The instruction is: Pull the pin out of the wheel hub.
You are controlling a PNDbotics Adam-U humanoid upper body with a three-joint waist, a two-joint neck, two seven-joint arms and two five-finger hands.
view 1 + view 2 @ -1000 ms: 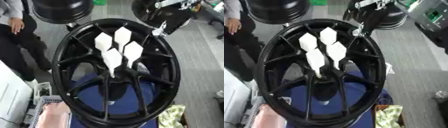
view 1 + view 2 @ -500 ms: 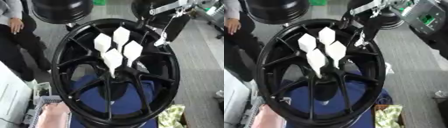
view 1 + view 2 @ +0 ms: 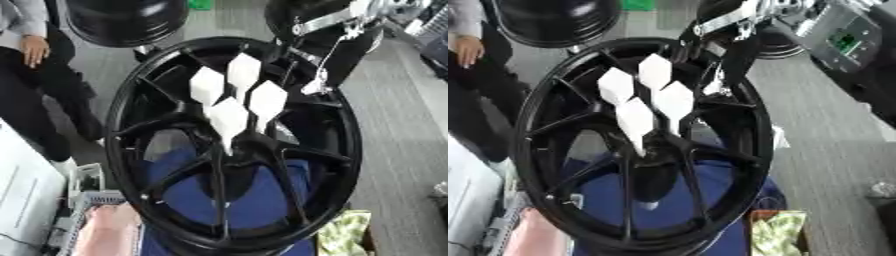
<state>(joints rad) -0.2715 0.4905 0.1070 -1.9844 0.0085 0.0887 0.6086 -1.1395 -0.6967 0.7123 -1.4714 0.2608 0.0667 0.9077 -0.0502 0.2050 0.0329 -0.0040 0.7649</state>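
The black wheel hub (image 3: 122,150) stands tilted toward me on a blue support. Several white, block-shaped pins (image 3: 229,119) stick out of its centre, bunched together. My right arm comes in from the upper right, black with silver joints, and my right hand (image 3: 325,65) hangs dark over the upper right part of the rim, just right of the pins and apart from them. A small pale tip (image 3: 313,88) shows at its lower end. My left hand is in neither view.
A second black wheel (image 3: 122,20) lies at the top left. A person (image 3: 35,50) sits at the left edge. Low down are a blue cloth (image 3: 245,200), a yellow-green cloth (image 3: 346,235), a pink thing (image 3: 105,232) and a grey box (image 3: 846,40).
My right arm has moved only a little. The wheel has turned slightly counterclockwise.
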